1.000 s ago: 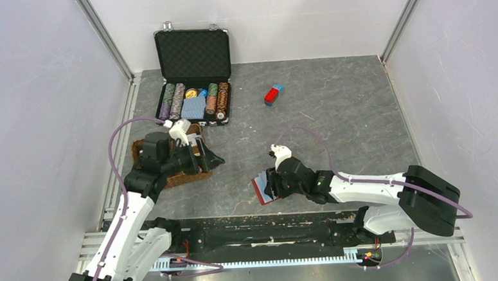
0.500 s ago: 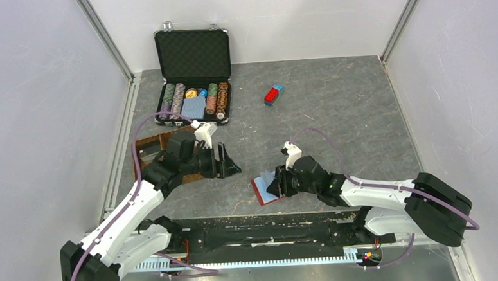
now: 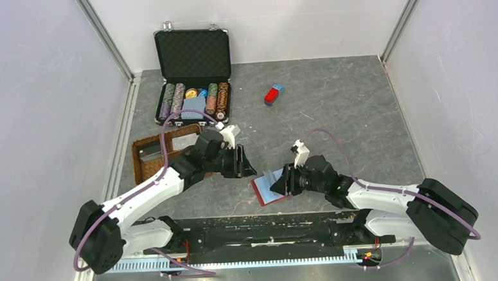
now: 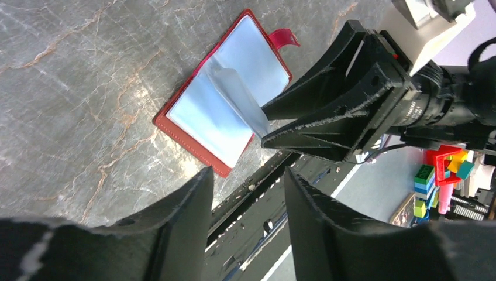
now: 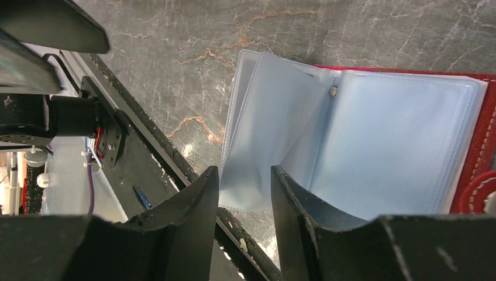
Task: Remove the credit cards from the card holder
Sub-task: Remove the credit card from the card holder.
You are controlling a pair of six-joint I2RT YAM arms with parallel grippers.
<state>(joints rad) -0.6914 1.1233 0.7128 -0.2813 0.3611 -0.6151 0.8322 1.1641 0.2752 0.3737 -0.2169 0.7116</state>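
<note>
Grey marbled bench (image 3: 348, 109), white walls on three sides.

Overhead view: the card holder (image 3: 262, 195) lies open at the near edge, just short of the black rail. The right end effector (image 3: 279, 184) is down over it. The left end effector (image 3: 246, 167) hangs just beside its far-left corner. The holder sits between the two, with the right arm nearer. Well apart behind are an open poker chip case (image 3: 194, 85), a red-and-blue block (image 3: 273, 94) and a brown tray (image 3: 137, 164) by the left arm.

Left wrist view: its fingers (image 4: 181, 228) are part open and hold nothing. The holder is ahead, long axis diagonal from lower left to the red tab at upper right. One clear sleeve leaf (image 4: 237, 96) stands up from the spine, its free edge running into the right end effector's tips.

Right wrist view: its fingers (image 5: 187, 228) are a little apart, straddling the leaf's lower edge and not visibly clamped. Pale blue-grey credit cards (image 5: 398, 140) seem seated in the sleeves, though card and sleeve are hard to tell apart.

Judgement: no card is out yet. The right end effector partly blocks the left arm's line to the pockets.
</note>
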